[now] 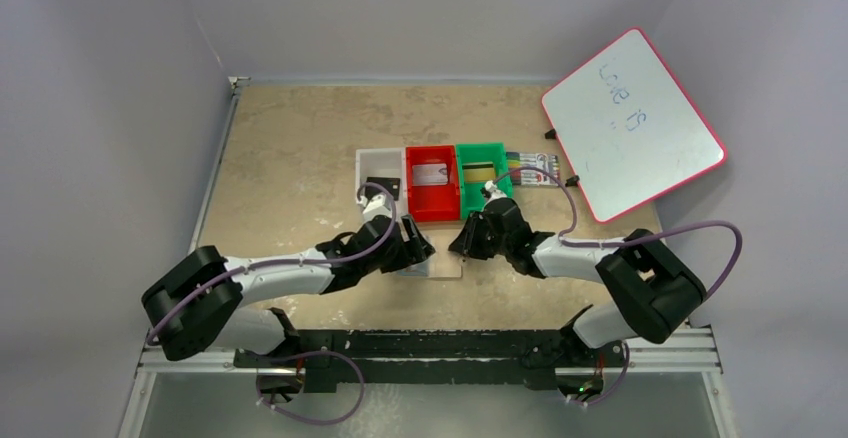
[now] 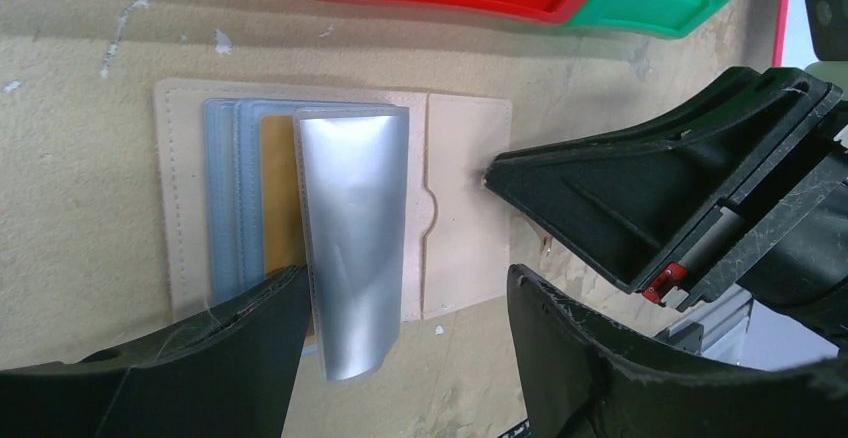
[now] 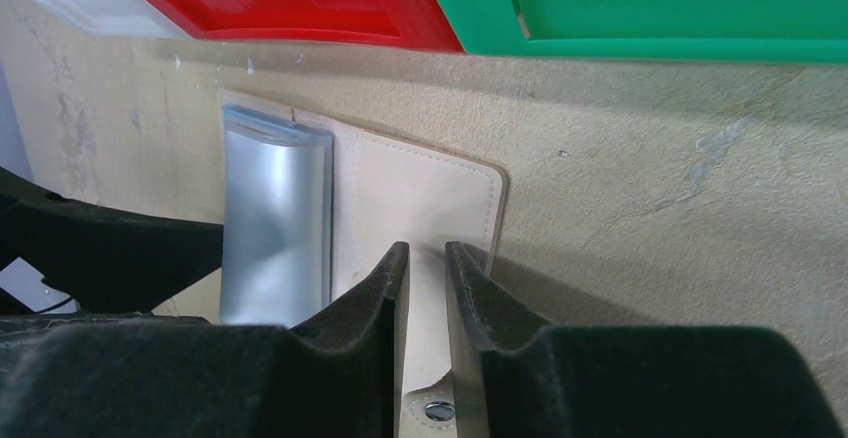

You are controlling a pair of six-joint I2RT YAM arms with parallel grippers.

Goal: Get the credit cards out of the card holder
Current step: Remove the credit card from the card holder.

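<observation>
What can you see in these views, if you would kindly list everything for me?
Table: one, beige, under everything.
White bin: one, white, left of the row; dark card inside.
Red bin: one, red, middle; pale card inside.
Green bin: one, green, right; yellow-and-black card inside.
Marker pack: one, striped, right of the green bin.
Whiteboard: one, white with pink rim, far right.
Card holder: one, tan with light-blue pockets, open flat, just nearer than the bins.
Plastic sleeve page: one, silvery, part of the card holder, lifted and curled over.
Gold card: one, gold, partly under the sleeve page.
Left fingers: two, black, open, straddling the sleeve page.
Right fingers: two, black, narrowly apart, tips on the holder's flap.
</observation>
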